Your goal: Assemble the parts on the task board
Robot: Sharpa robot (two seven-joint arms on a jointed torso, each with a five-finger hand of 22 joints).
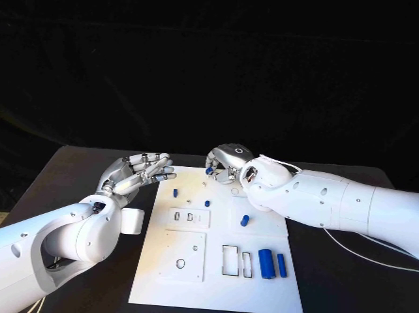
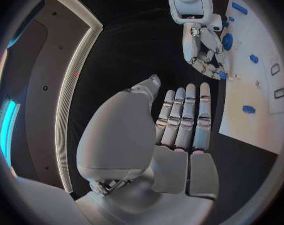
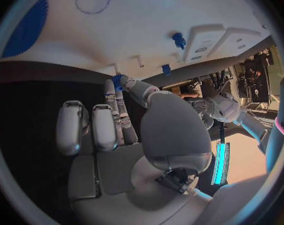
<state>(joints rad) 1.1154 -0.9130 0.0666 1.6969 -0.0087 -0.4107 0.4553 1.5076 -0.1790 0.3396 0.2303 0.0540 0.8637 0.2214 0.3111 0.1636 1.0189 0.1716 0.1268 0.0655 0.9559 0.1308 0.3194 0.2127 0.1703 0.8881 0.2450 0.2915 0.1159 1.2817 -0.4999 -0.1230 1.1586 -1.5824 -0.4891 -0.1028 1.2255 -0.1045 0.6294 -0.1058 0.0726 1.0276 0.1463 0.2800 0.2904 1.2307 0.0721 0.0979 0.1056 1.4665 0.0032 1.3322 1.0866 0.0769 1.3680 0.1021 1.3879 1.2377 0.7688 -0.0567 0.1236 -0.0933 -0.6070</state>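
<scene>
Blue small part [image 1: 211, 171] pinched in right robot hand [image 1: 230, 163] fingertips at task board [image 1: 219, 261] far edge, likely for precise insertion; left robot hand [image 1: 145, 171] empty, fingers straight and together, waits beside board over black counter [image 1: 77, 176].

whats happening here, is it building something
Yes, it is assembling small blue parts on a white board. The right robot hand is at the board's far edge, pinching a small blue part between thumb and fingertip. The left robot hand hovers beside the board's far left corner, fingers straight, holding nothing. Several blue parts lie loose on the board, including two long ones near the front right, next to empty slots.
</scene>
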